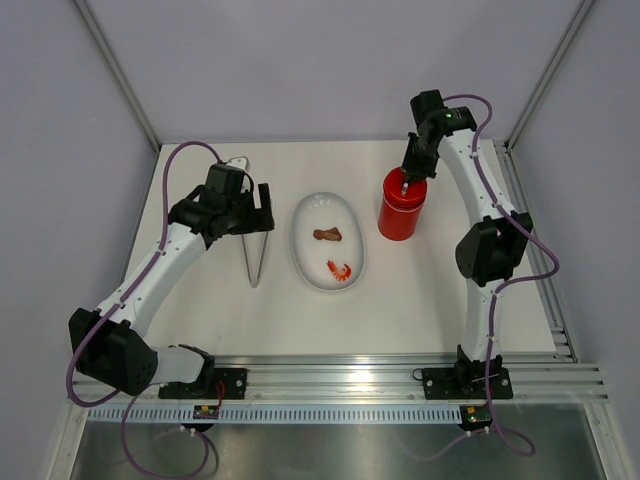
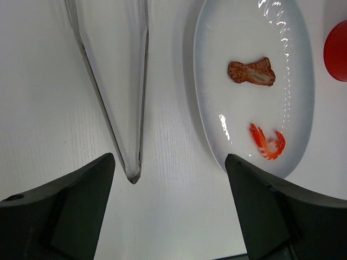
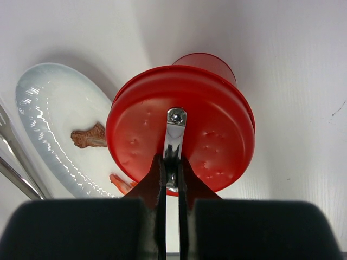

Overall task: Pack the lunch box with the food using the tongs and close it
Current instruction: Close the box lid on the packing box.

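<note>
Red plastic is standing out in the top view: the lunch box (image 1: 402, 212) is standing upright on the white table (image 1: 400, 310), just right of the oval plate (image 1: 308, 262), with its lid (image 1: 404, 184) sitting on top. The right gripper (image 1: 407, 178) is reaching down onto the lid's centre. A brown piece (image 1: 327, 235) and an orange shrimp (image 1: 340, 270) are lying apart from each other on the plate. The tongs (image 1: 255, 262) are lying flat on the table left of the plate, and the left gripper (image 1: 256, 222) is hovering over their upper half.

Through the left wrist camera, the left gripper (image 2: 168, 208) is hanging released, its dark fingers (image 2: 70, 208) spread wide with bare table between them. The tongs (image 2: 143, 92) are lying ahead, their joined end pointing toward the camera, near the left finger. The plate (image 2: 205, 108) is lying to the right, carrying the brown piece (image 2: 252, 73) and the shrimp (image 2: 267, 142). A sliver of the lunch box (image 2: 337, 51) is showing at the right border.

Through the right wrist camera, the right gripper (image 3: 172, 170) is clenching the thin metal handle (image 3: 175, 132) rising from the middle of the lid (image 3: 217, 141), jaws pressed tight on it. The lunch box (image 3: 209, 62) is showing beyond the lid; whether the lid is fully seated I cannot tell. The plate (image 3: 43, 103) is lying to the left with the brown piece (image 3: 89, 138), the shrimp (image 3: 120, 184) is peeking from under the lid's edge, and the tongs (image 3: 13, 162) are crossing the left border.
</note>
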Robot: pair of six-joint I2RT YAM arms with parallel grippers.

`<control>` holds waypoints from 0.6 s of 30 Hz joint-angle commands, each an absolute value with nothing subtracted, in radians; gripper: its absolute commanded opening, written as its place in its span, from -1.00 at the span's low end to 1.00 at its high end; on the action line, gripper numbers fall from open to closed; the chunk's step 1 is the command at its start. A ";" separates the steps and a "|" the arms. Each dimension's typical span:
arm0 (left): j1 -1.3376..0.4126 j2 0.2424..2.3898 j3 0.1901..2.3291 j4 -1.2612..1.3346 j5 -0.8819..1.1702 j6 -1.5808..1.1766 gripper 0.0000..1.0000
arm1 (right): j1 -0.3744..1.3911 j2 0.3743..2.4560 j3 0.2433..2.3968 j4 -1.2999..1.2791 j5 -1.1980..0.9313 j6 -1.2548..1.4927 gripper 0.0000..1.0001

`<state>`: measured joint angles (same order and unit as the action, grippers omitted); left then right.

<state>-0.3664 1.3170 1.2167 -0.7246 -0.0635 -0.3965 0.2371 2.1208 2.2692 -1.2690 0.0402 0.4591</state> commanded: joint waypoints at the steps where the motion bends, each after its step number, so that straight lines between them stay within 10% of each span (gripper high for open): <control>1: -0.362 1.305 1.209 -0.704 -0.060 -0.396 0.73 | 0.239 2.034 2.258 -1.281 0.021 0.445 -1.00; 18: -0.362 1.315 1.204 -0.704 -0.046 -0.391 0.73 | 0.239 2.049 2.227 -1.299 -0.023 0.385 -1.00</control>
<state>-0.3664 1.3174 1.2030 -0.7250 -0.0620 -0.3965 0.2371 2.0533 2.2387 -1.3003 0.0284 0.4232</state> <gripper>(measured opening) 0.867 0.056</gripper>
